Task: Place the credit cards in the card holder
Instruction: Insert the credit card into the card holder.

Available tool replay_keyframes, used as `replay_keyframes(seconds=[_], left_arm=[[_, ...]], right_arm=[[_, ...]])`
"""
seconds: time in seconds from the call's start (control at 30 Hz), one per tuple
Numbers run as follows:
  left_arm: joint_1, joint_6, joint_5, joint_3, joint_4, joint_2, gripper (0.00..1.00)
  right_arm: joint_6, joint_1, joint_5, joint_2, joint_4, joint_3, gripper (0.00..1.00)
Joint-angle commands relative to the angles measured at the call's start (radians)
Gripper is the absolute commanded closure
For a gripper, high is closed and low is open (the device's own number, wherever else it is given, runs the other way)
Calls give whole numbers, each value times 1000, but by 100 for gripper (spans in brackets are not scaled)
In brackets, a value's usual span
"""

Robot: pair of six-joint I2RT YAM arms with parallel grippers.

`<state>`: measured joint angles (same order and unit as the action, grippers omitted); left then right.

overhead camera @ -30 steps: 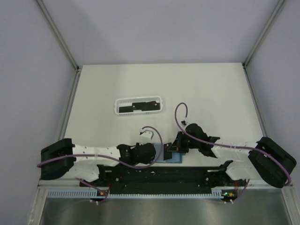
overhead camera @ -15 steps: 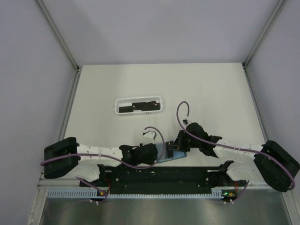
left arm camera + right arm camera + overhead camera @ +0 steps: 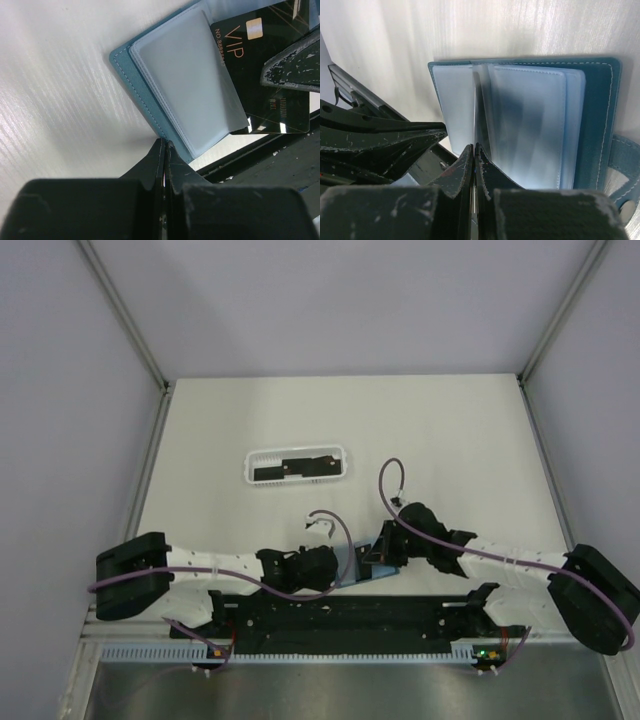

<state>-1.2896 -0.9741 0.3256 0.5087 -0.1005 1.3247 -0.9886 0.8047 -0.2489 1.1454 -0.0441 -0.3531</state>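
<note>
The card holder [image 3: 131, 79] lies open at the near edge of the worktop [image 3: 450, 440], between the two arms. The left tool [image 3: 163, 146] is clamped shut on the edge of its teal cover. The right tool [image 3: 473, 150] is closed on a black credit card [image 3: 260, 90], held edge-on among the holder's clear sleeves [image 3: 530, 125].

To do this step well, I judge the left tool should keep the cover pinned and steady while the card slides straight along one sleeve mouth. It should go in level and slowly, and any buckling of the soft plastic means backing off rather than pushing on.

Compared with a second ago, the holder shows as a narrower, more tilted sliver — it lay flatter and squarer then — and the right tool has barely moved. Beyond the holder, the white basket [image 3: 297, 465] and the dark cards [image 3: 292, 469] in it are unchanged.
</note>
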Motion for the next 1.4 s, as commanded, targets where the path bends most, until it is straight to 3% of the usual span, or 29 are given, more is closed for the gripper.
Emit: replay_keyframes(seconds=[0.0, 0.5, 0.77, 1.07, 1.37], left_arm=[[-5, -2, -8, 11, -57, 31, 100], [-5, -3, 7, 22, -88, 51, 100], [-5, -5, 10, 27, -93, 50, 100], [-5, 2, 6, 28, -91, 57, 100], [-5, 3, 6, 33, -91, 62, 100]], right_arm=[[-1, 13, -12, 26, 3, -1, 100], [36, 14, -125, 189, -241, 23, 100], [80, 13, -69, 226, -177, -20, 100], [56, 13, 77, 163, -88, -24, 100], [77, 14, 79, 217, -111, -44, 100]])
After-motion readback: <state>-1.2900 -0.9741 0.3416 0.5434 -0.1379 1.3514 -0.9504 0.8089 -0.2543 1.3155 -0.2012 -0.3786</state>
